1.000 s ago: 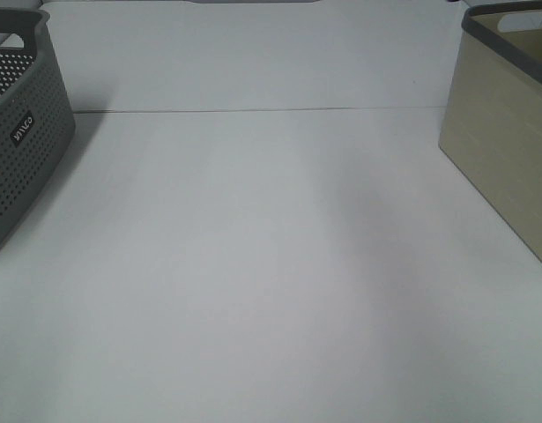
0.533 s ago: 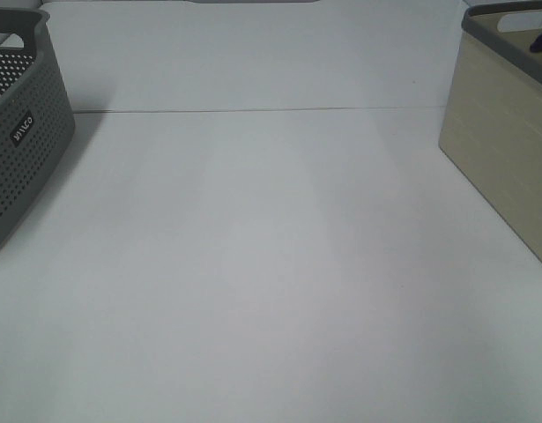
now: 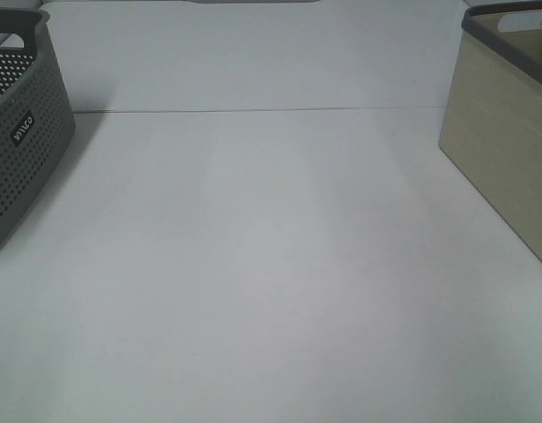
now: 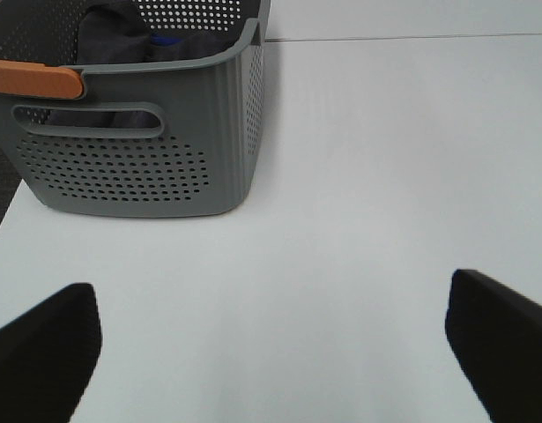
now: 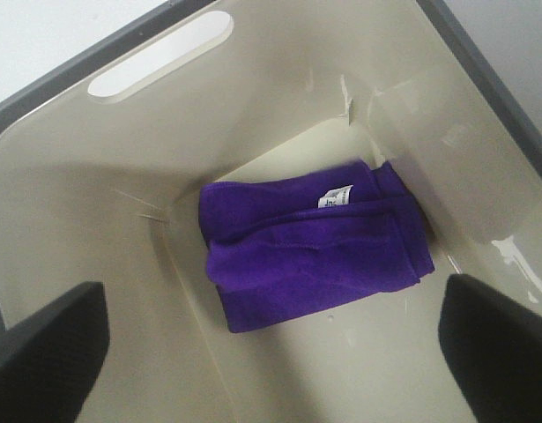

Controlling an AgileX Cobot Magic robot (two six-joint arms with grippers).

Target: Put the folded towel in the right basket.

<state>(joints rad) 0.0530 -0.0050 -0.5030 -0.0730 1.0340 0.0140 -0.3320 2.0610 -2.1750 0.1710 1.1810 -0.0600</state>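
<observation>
The folded purple towel (image 5: 315, 251) lies on the floor of the beige right basket (image 5: 121, 220), seen in the right wrist view. My right gripper (image 5: 271, 352) hangs above the basket, open and empty, its dark fingertips (image 5: 46, 352) wide apart either side of the towel. In the high view only the basket's beige wall (image 3: 504, 150) shows at the right edge; the towel and both grippers are out of that view. My left gripper (image 4: 271, 352) is open and empty over the white table, near the grey basket.
A grey perforated basket (image 3: 19, 132) stands at the left edge of the table; in the left wrist view (image 4: 138, 150) it holds dark cloth and has an orange handle (image 4: 33, 81). The white table (image 3: 271, 264) spreads between the baskets.
Half a second ago a dark tip showed over the right basket's rim in the high view; it is gone now. Nothing else has moved.
</observation>
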